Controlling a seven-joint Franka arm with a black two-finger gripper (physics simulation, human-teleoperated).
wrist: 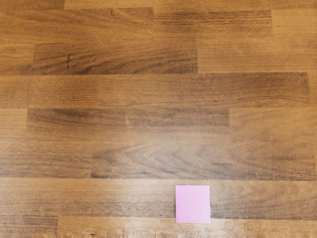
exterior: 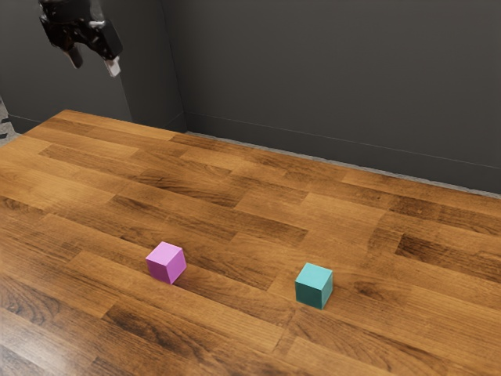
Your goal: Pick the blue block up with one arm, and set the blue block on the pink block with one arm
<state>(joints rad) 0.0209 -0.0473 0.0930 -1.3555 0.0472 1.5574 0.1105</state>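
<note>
The blue block (exterior: 314, 285), teal in colour, rests on the wooden table (exterior: 258, 204) toward the exterior view's right. The pink block (exterior: 166, 262) lies on the table to its left, a short gap apart; it also appears as a flat pink square (wrist: 192, 204) seen from above in the wrist view. My gripper (exterior: 95, 61) hangs high in the exterior view's upper left corner, far above and away from both blocks, with its two fingers apart and nothing between them.
The table's back edge (exterior: 329, 160) runs along a dark grey wall (exterior: 329, 70). Wooden planks spread wide around the two blocks.
</note>
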